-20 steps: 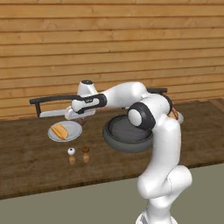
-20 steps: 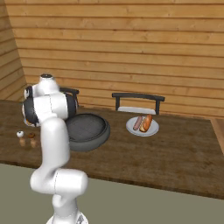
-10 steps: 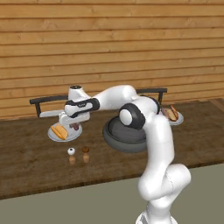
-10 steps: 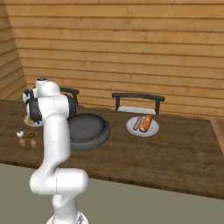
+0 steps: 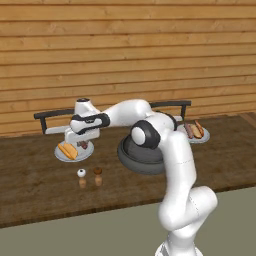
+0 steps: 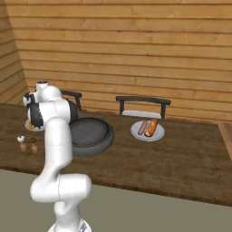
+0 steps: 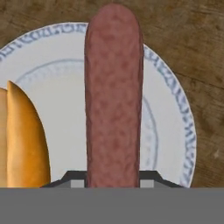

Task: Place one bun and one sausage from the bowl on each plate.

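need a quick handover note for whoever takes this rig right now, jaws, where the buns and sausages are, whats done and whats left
Gripper: jaws shut on the reddish-brown sausage, held over the left light grey plate.
Left plate: the golden bun already lies on it, beside the held sausage.
Right light grey plate: holds a bun and a sausage side by side, so it is done.
Wide dark grey-black bowl: in the middle of the wooden table, with nothing visible in it.
Left: lower and release the sausage next to the bun on the left plate, then pull the arm back.
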